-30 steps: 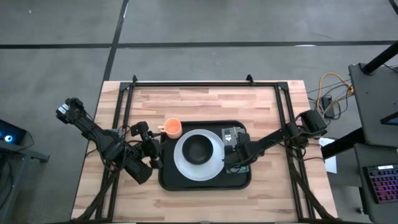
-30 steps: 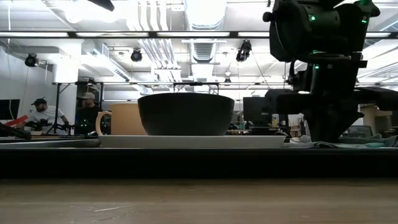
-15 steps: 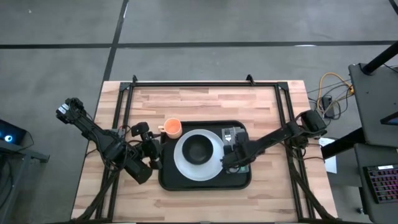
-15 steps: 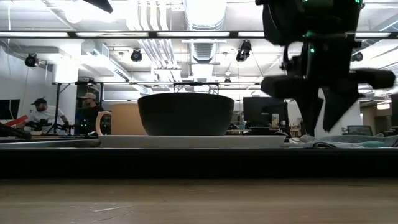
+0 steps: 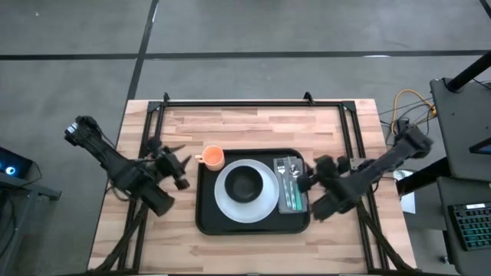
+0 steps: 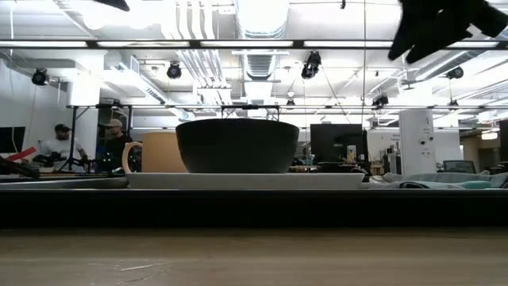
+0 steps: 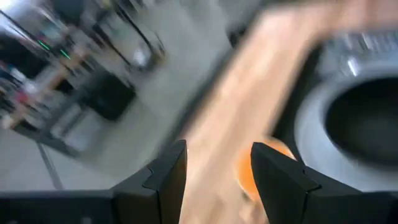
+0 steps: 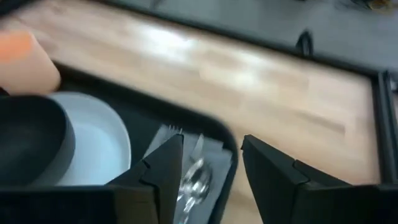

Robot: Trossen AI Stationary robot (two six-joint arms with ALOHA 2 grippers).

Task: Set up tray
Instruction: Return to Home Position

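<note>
Left tool (image 5: 178, 162) and right tool (image 5: 307, 178) hang raised, well apart (jaws parted, holding nothing).

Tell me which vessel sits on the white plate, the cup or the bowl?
The black bowl, centred on the white plate. The orange cup stands apart beside the plate, at a corner of the tray.

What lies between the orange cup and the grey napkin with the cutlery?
The white plate carrying the black bowl lies there, as the high view shows.
</note>
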